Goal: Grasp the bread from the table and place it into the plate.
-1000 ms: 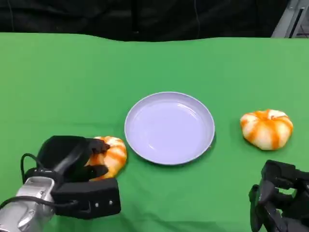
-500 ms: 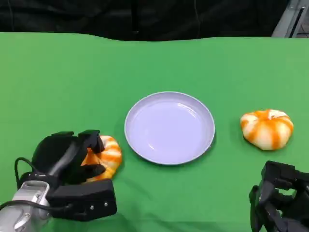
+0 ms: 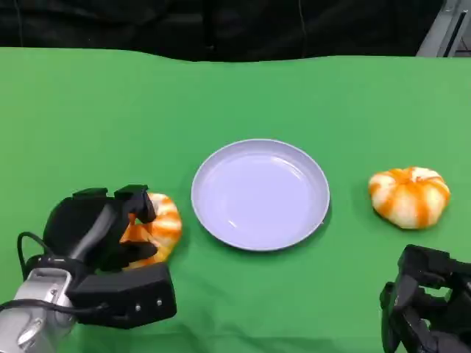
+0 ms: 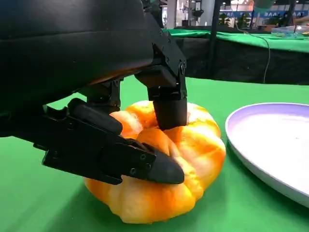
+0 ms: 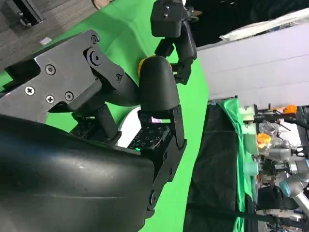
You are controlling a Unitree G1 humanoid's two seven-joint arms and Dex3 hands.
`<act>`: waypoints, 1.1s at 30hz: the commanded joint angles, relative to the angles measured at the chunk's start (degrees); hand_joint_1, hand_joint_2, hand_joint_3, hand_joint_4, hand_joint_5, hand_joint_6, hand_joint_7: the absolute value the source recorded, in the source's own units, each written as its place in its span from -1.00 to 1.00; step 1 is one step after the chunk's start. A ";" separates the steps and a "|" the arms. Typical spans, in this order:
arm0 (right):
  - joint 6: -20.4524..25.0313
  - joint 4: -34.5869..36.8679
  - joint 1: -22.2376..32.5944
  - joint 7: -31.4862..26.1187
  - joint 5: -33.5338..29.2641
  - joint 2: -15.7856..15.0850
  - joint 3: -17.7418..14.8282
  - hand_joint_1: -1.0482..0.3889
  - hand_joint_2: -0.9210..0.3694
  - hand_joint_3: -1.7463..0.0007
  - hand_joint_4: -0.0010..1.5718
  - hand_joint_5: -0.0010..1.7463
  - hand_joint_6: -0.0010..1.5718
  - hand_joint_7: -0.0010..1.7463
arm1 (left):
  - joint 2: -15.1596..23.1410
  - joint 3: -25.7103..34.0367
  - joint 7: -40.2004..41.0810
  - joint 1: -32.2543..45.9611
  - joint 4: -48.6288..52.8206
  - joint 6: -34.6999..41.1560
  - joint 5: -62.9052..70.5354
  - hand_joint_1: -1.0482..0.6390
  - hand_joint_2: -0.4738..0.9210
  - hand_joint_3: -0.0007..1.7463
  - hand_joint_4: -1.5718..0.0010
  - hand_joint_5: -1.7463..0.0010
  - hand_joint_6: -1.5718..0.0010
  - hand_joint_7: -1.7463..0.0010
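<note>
Over the last second the left hand (image 3: 110, 232) has drawn the bread (image 3: 154, 228) slightly away from the plate (image 3: 260, 194), toward its 8 o'clock, fingers (image 4: 166, 104) now clamped over it on the worktop (image 3: 88, 125). Grasp looks set; lifting comes next. The right hand (image 3: 427, 309) idles, fingers curled in.

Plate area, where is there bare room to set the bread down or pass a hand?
The plate holds nothing. Bare green table lies beyond it, and between it and the right bread. It is crowded where the left hand grips the left bread.
</note>
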 commanded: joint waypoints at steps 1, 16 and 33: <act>-0.71 -0.09 0.11 0.26 0.69 -0.35 -0.62 0.36 -0.42 -0.37 0.15 0.95 0.08 0.69 | 1.26 -0.19 -1.32 1.26 -0.31 0.03 -0.23 0.11 1.00 -0.95 -0.06 -0.51 -0.40 0.37; 0.52 -1.28 0.56 -0.06 1.12 -0.57 -0.79 0.37 -0.40 -0.40 0.15 0.96 0.08 0.69 | 4.79 -3.08 -27.46 1.90 -9.53 11.10 -0.40 -0.99 1.00 -0.37 0.80 1.00 0.37 1.00; 1.03 -2.27 1.04 -0.70 0.68 -0.56 -0.88 0.34 -0.40 -0.39 0.15 0.96 0.07 0.71 | 3.51 -2.77 -29.65 2.70 -13.62 15.74 -0.13 -0.75 1.00 -0.56 0.77 0.93 0.39 0.97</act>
